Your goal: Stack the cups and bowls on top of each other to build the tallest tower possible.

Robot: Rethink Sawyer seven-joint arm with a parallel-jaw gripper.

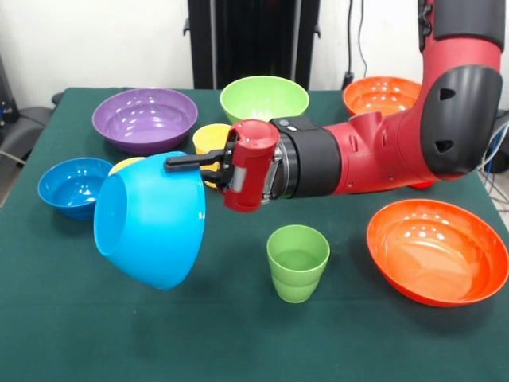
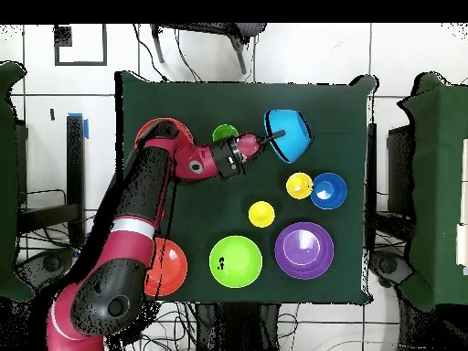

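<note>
Nearest the camera: green cup (image 1: 297, 262), upright on the green table cover (image 1: 238, 342), with a wide orange bowl (image 1: 438, 251) to its right in the front view.

Light-blue bowl (image 1: 150, 231): held clear of the table by its rim, tipped on its side, mouth facing right in the front view. It hung at the tip of the gripper (image 1: 184, 162), whose black fingers were closed on the rim. The bowl's axis lay tilted rather than upright, so righting it appeared the next need.

Behind it: two yellow cups (image 2: 299, 185), one partly hidden. Small dark-blue bowl (image 1: 74, 186) to the left, purple bowl (image 1: 145, 118) and green bowl (image 1: 264, 97) farther back, second orange bowl (image 1: 382, 95) behind the arm (image 1: 374, 155). No tower begun.

Beyond: white wall, tiled floor.
</note>
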